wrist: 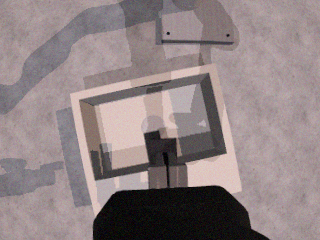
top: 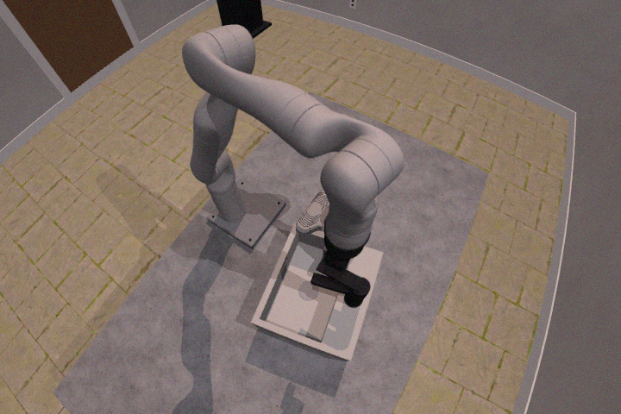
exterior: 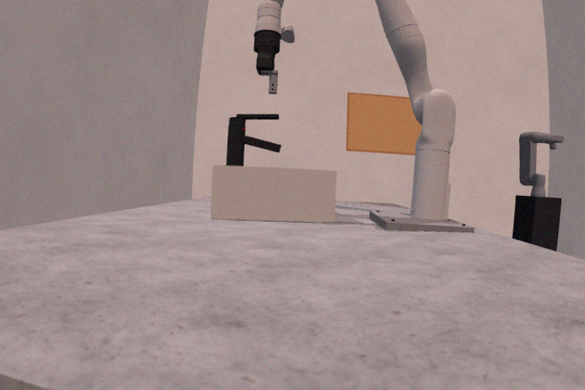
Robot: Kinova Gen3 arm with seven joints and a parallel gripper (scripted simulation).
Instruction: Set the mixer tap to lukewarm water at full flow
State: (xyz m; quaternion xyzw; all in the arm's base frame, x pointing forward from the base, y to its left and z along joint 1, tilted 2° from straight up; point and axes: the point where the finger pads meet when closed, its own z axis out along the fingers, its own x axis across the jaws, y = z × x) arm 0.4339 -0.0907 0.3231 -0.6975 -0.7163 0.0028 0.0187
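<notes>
A black mixer tap point(exterior: 237, 140) stands at the back of a beige sink basin point(exterior: 273, 192). Its flat lever point(exterior: 257, 116) lies level and points out over the spout point(exterior: 262, 144), and a red dot point(exterior: 243, 129) shows on the body. My gripper point(exterior: 272, 85) hangs pointing straight down, a short way above the lever's outer tip, apart from it. The fingers are shut with nothing between them. In the wrist view the shut fingers point(wrist: 164, 160) sit over the basin point(wrist: 154, 130), and most of the tap is hidden under my gripper body. In the overhead view the tap point(top: 341, 285) lies just below my wrist.
My arm's base plate point(exterior: 419, 223) sits right of the basin. A black pedestal with a grey fixture point(exterior: 537, 184) stands at the far right. An orange panel point(exterior: 380, 123) is on the back wall. The tap rises above the basin walls point(top: 316, 297).
</notes>
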